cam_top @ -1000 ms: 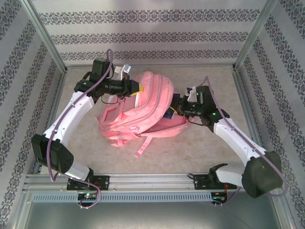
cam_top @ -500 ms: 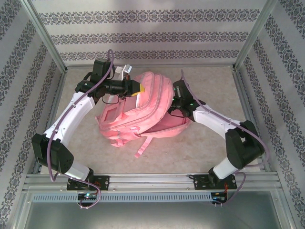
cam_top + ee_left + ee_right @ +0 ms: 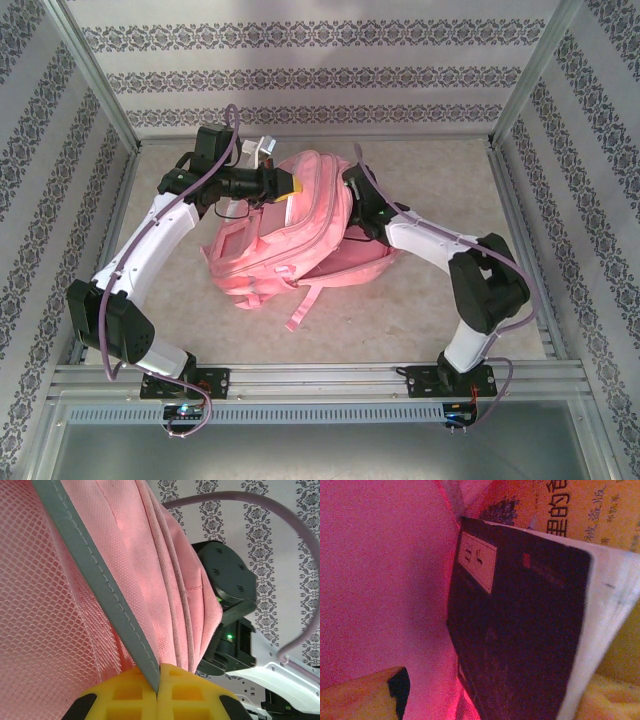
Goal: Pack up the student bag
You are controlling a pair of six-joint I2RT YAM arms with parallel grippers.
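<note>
Left hand [image 3: 157, 682] is clamping the bag [image 3: 150, 555] by its rim, right hand [image 3: 490, 697] is gaping around a book [image 3: 520, 620]; a slipping rim risks trapping it.

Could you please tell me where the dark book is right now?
In the right wrist view, the dark book sits inside the student bag, pink fabric on its left and an orange book behind it.

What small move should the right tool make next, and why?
Probably draw the right tool straight back out of the large soft pink fabric backpack: its fingers stand apart around the dark-covered book already inside, while the left tool pinches the grey trim.
</note>
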